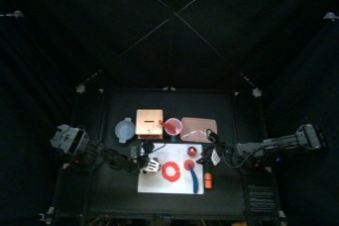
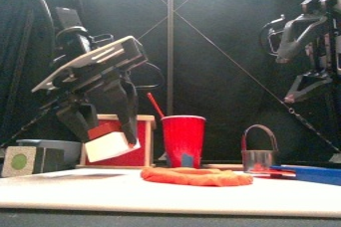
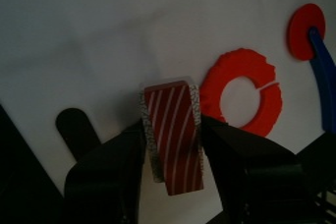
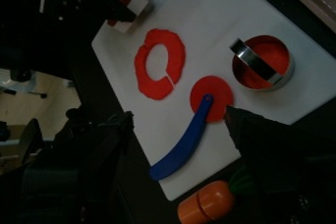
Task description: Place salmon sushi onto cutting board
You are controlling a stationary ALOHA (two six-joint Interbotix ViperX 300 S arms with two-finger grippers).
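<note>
white cutting board | left tool grips salmon sushi | no legible writing

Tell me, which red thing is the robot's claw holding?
The striped red-and-white salmon sushi, pinched in the left claw above the white cutting board. The red ring and red disc lie flat, untouched.

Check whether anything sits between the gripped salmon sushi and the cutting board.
Nothing visible does. The left gripper holds the salmon sushi over a bare part of the cutting board. The red ring lies just beside that spot, the blue stick farther off.
</note>
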